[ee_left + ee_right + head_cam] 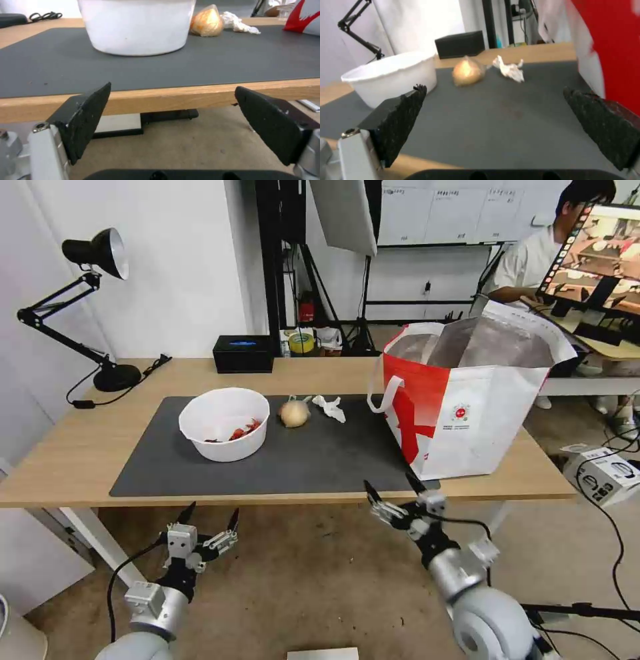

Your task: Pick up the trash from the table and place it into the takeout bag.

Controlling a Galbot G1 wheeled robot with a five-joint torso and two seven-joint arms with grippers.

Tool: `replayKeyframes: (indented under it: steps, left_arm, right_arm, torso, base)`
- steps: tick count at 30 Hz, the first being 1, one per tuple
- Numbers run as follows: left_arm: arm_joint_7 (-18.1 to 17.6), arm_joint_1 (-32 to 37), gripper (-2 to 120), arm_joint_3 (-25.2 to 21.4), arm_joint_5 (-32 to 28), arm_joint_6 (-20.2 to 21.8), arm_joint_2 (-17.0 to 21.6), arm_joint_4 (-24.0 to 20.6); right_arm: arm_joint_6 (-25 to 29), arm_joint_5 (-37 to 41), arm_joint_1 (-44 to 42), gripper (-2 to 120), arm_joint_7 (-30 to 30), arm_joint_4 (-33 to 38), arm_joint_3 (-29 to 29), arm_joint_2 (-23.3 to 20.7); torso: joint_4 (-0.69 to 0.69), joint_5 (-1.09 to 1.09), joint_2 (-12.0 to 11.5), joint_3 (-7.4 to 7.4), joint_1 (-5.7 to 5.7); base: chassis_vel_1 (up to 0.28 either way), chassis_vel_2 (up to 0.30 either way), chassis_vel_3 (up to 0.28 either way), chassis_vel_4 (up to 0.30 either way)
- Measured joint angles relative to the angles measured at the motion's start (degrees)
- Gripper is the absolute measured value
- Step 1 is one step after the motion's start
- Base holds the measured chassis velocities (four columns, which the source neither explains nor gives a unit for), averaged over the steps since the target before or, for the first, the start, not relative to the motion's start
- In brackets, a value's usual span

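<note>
A: What sits at the left end of the surface (80, 447)?

B: A black desk lamp (93, 280), well apart from everything else. On the dark mat (320, 453) comes the white bowl (225, 423) with red scraps inside, then just beside it the small tan ball (294, 413), then the crumpled tissue (330, 407) close to the ball.

A: And the black box (243, 353)?

B: At the back edge, behind the bowl, off the mat.

A: Where is the bag?

B: The takeout bag (467, 407) stands upright at the right end, its near corner on the mat, mouth open, silver lining showing.

A: The arms?

B: The left gripper (210, 517) hangs below the front edge, roughly in line with the bowl, fingers (83, 120) spread wide and holding nothing. The right gripper (395, 488) is at the front edge near the bag's near corner, fingers (398, 120) also released and empty; its wrist view looks across the mat at the ball and tissue, with the bag's red side close by
</note>
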Motion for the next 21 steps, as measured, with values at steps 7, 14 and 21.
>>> replayKeyframes:
  steps: [7, 14, 21]
  left_arm:
    - [0.02, -0.12, 100, -0.22, 0.39, -0.07, -1.4, -0.58]
    - [-0.04, -0.1, 100, -0.97, 1.55, -0.01, -3.4, -0.42]
    - [-0.06, 0.02, 100, -1.22, 1.74, -0.02, -4.28, -0.15]
  right_arm:
    - [-3.53, 3.09, 11.59, 100, 4.34, -3.55, -6.94, -0.97]
    - [-10.13, 9.39, 29.08, 100, 12.5, -11.96, -20.14, 1.78]
    - [-11.15, 12.51, 42.61, 100, 18.23, -22.07, -27.49, 8.45]
  torso:
    - [0.01, 0.01, 0.0, 0.0, 0.01]
    - [0.0, 0.0, 0.0, 0.0, 0.01]
    - [0.02, -0.02, 0.0, 0.0, 0.02]
  base:
    - [0.0, 0.0, 0.0, 0.0]
    - [0.0, 0.0, 0.0, 0.0]
    - [0.0, 0.0, 0.0, 0.0]
